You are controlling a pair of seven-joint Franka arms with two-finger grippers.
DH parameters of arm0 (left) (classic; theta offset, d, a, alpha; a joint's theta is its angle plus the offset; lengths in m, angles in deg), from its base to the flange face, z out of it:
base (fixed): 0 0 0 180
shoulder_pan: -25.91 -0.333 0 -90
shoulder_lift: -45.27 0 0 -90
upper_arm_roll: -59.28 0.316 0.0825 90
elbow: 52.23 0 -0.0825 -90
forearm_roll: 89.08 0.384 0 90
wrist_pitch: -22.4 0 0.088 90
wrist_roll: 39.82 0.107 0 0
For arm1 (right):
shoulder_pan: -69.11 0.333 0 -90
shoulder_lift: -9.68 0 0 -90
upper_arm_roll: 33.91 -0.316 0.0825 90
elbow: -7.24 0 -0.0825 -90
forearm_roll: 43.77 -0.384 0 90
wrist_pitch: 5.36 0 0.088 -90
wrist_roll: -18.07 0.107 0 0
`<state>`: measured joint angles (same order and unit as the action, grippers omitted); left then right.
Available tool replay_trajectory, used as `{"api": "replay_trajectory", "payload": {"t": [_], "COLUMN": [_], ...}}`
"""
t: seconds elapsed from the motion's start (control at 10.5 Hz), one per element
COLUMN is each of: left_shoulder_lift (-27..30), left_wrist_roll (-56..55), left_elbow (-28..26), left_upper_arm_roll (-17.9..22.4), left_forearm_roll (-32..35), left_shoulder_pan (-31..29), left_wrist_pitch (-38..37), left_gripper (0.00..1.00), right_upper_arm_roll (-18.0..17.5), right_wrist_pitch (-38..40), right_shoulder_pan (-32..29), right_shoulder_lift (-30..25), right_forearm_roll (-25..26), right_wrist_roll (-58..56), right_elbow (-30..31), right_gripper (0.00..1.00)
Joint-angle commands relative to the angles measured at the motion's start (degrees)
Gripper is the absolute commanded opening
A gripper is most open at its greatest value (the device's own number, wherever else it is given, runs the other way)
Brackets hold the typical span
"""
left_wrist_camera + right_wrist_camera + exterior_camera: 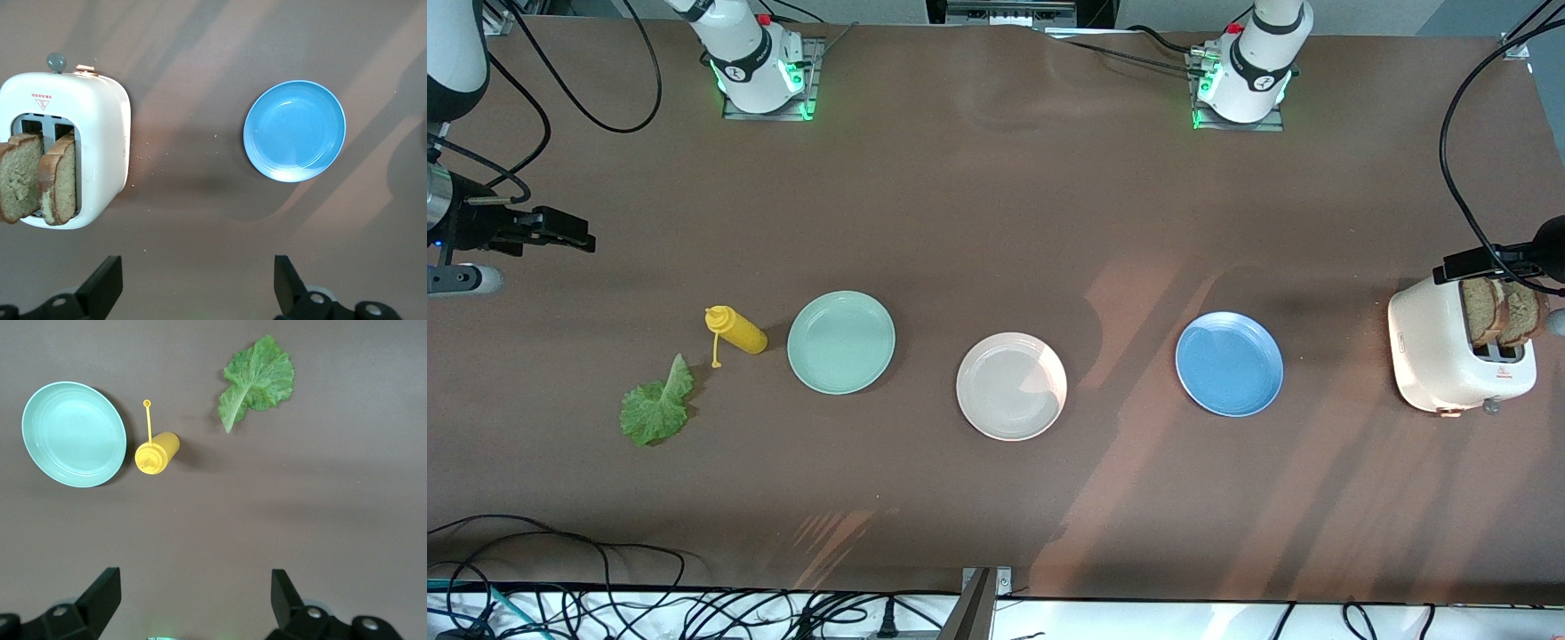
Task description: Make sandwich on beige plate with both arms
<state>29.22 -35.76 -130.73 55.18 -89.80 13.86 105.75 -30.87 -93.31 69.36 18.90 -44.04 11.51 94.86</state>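
Note:
The beige plate lies bare at the middle of the table. Two brown toast slices stand upright in the slots of a white toaster at the left arm's end; the left wrist view shows them too. A green lettuce leaf lies flat on the table at the right arm's end and also shows in the right wrist view. My left gripper hangs open and empty over the toaster. My right gripper hangs open and empty over the table near the right arm's end.
A mint-green plate and a yellow squeeze bottle lying on its side sit beside the lettuce. A blue plate lies between the beige plate and the toaster. Cables run along the table's near edge.

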Motion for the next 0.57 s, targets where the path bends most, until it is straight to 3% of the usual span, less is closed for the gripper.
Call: {"api": "replay_trajectory", "payload": {"t": [0.0, 0.48], "left_shoulder_lift": [0.49, 0.49], "left_wrist_roll": [-0.20, -0.11], "left_elbow": [-0.43, -0.25], "left_upper_arm_roll": [-0.21, -0.03], "left_forearm_roll": [1.60, 1.69], "left_shoulder_pan": [-0.08, -0.87], "left_wrist_pitch": [-0.03, -0.03], "left_gripper": [1.00, 1.00], "right_upper_arm_roll": [-0.15, -0.15], "right_wrist_pitch": [0.51, 0.51], "right_shoulder_pan": [-0.33, -0.33], "right_shoulder_lift": [-0.09, -0.09], "right_forearm_roll": [0.00, 0.00], "right_wrist_roll": [0.05, 0.05], "right_elbow": [-0.34, -0.34], "right_gripper": [1.00, 1.00]}}
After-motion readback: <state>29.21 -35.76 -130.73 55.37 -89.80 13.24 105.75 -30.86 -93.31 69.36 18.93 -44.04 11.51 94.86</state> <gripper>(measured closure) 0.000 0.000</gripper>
